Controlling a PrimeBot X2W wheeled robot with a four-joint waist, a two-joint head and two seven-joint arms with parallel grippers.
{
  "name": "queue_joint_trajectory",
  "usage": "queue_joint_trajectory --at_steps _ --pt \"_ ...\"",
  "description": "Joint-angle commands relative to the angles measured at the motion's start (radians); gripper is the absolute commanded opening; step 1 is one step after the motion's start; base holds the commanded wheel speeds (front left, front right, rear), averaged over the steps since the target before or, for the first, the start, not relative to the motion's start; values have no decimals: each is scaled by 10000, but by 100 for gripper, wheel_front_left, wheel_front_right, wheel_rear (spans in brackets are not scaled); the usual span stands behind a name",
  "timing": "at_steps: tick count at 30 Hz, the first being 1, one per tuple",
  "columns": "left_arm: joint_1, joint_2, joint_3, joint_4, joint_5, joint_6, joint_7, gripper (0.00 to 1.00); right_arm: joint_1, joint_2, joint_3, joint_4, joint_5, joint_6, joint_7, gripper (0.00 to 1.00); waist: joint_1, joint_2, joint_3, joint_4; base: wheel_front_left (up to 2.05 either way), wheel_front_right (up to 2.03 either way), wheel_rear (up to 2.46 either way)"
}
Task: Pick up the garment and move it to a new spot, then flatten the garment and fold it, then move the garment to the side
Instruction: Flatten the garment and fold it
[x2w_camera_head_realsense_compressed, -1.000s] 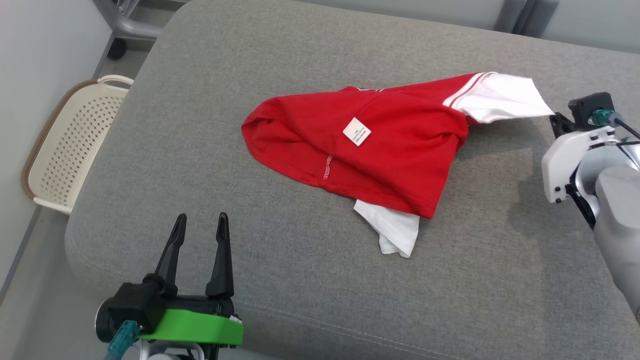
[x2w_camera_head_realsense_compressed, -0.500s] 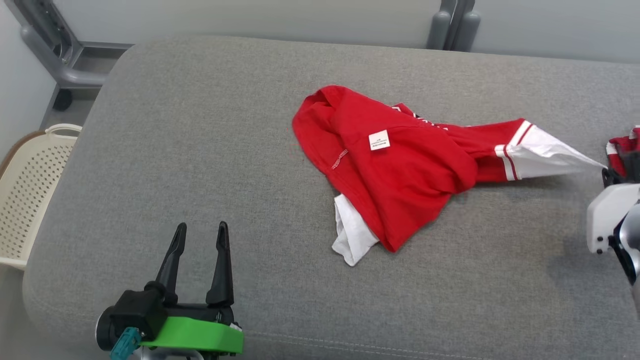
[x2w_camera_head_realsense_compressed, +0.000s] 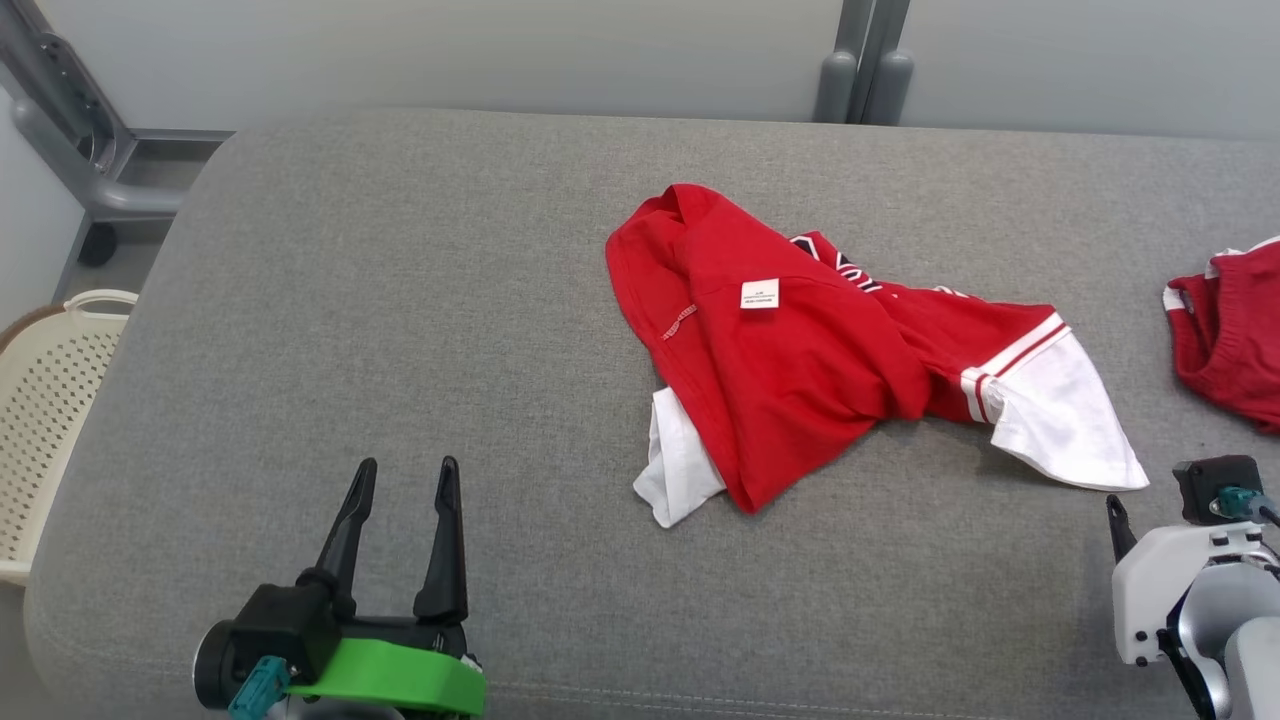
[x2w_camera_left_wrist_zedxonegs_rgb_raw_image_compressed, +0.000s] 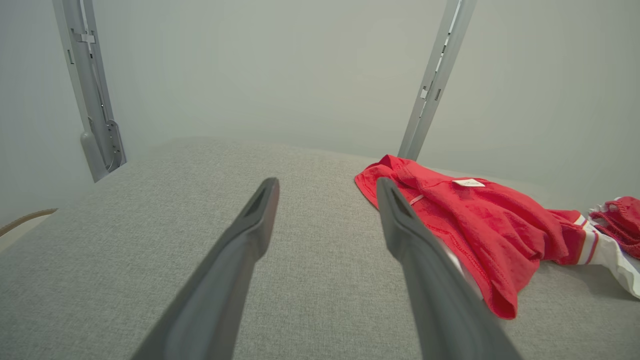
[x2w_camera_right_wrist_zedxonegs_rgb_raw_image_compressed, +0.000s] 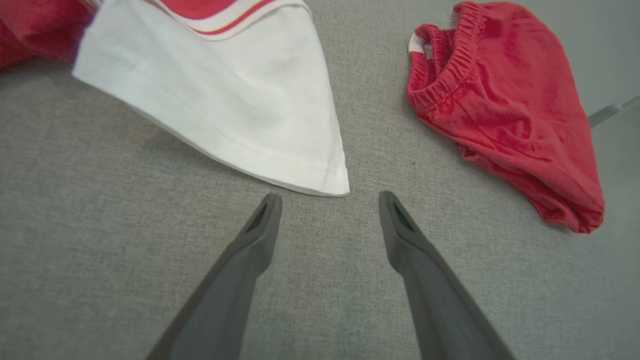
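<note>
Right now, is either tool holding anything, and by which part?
Nothing held. Right tool open, just short of the white sleeve; left tool open over the cushion.

I list the left tool (x2w_camera_head_realsense_compressed: 408, 462) as two long, dark, tapered fingers (x2w_camera_head_realsense_compressed: 345, 525) on a black block (x2w_camera_head_realsense_compressed: 265, 620), with a bright green collar (x2w_camera_head_realsense_compressed: 390, 670) behind and a teal plug (x2w_camera_head_realsense_compressed: 255, 685) at its side. I list the right tool (x2w_camera_right_wrist_zedxonegs_rgb_raw_image_compressed: 328, 196) with matching dark fingers, a white shell (x2w_camera_head_realsense_compressed: 1150, 590), a black box (x2w_camera_head_realsense_compressed: 1205, 478), a teal connector (x2w_camera_head_realsense_compressed: 1232, 502), a thin dark cable (x2w_camera_head_realsense_compressed: 1268, 515) and a pale grey forearm (x2w_camera_head_realsense_compressed: 1255, 680).
</note>
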Motion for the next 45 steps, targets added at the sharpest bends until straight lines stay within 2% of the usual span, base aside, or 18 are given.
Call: queue_joint_trajectory --at_steps 1,8,15,25,35,42,45 --pt "94 111 -2 86 89 -15 -13 100 354 81 -22 -352 89 -15 -92 100 0 0 -94 -77 0 0 0" --pt "8 217 10 263 -51 35 222 100 1198 1130 -260 -2223 754 -15 -1561 100 0 0 -370 -495 0 0 0" --pt "134 356 138 292 -120 190 325 100 1661 1838 266 -3320 1426 -15 -2842 100 0 0 -695 -884 0 0 0" --pt "444 480 91 459 -141 322 528 100 2050 1976 896 -3700 2267 -15 -3689 100 0 0 -1034 -900 0 0 0" --pt "687 693 300 774 -176 655 629 100 1887 1978 1378 -3452 2405 -15 -3414 100 0 0 -1335 -704 0 0 0" --pt "839 756 279 553 -247 751 716 100 1900 1980 1491 -3413 2454 -15 -3371 100 0 0 -1304 -663 0 0 0" --pt "773 748 199 536 -304 665 814 100 1901 1981 1528 -3449 2464 -15 -3351 100 0 0 -1248 -686 0 0 0"
